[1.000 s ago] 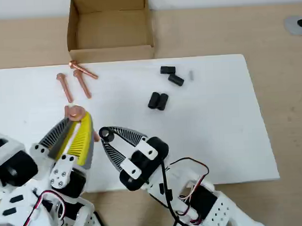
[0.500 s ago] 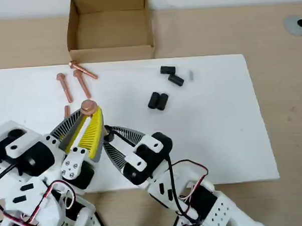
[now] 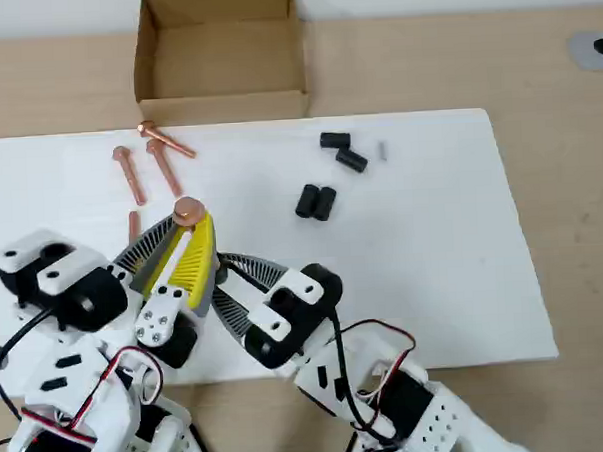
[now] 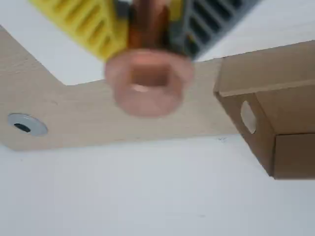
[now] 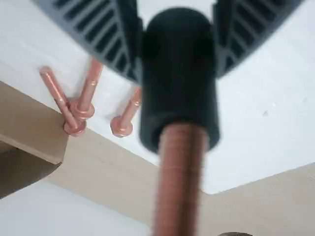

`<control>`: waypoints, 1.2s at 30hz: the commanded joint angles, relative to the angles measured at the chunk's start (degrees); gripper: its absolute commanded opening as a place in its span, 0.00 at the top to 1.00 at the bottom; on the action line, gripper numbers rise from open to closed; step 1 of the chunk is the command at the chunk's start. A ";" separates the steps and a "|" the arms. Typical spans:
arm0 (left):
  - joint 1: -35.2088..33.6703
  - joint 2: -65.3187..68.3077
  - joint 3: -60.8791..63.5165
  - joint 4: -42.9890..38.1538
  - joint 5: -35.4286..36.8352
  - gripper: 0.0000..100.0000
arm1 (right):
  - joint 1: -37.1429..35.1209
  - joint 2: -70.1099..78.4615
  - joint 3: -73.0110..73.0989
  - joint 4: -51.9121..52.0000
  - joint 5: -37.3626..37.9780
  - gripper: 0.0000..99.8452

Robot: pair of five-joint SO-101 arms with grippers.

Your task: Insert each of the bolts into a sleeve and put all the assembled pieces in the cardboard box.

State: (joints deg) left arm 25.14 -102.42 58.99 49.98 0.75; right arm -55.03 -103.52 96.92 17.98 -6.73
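One bolt [image 3: 188, 210], pinched in the left gripper [image 3: 184, 227], has swung in over the last sec from well apart to right against the right gripper [image 3: 220, 274]. That one is clamped on a black sleeve [image 5: 179, 73], w/ a copper shank [image 5: 179, 187] running into it. So mating looks underway, prob. not seated yet. Four sleeves [image 3: 316, 201] & other bolts [image 3: 164, 167] lie loose; the box [image 3: 221, 107] comes later.

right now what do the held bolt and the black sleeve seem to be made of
The bolt looks like copper or copper-plated metal: pinkish-orange with a soft sheen. The sleeve looks like matte black plastic or rubber, smooth and unreflective.
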 commanded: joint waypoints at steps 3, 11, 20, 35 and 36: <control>0.97 0.31 0.18 -0.53 -1.32 1.00 | -0.75 -6.20 -0.13 -1.32 -0.35 0.99; 0.88 0.31 0.18 -0.53 -5.54 1.00 | -0.75 -6.20 -0.13 -1.32 -0.35 0.99; 0.88 0.31 0.26 -0.53 -6.68 1.00 | -0.75 -6.20 -0.13 -1.41 -0.35 0.99; 1.49 0.40 -0.26 3.60 -6.42 1.00 | -0.66 -6.20 -0.13 -1.49 -0.09 0.99; 1.49 0.40 -0.26 3.69 -6.42 1.00 | -0.66 -6.20 -0.13 -1.49 -0.09 0.99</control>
State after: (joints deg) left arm 25.85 -102.33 59.43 53.05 -6.02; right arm -55.12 -103.52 96.92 17.98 -6.73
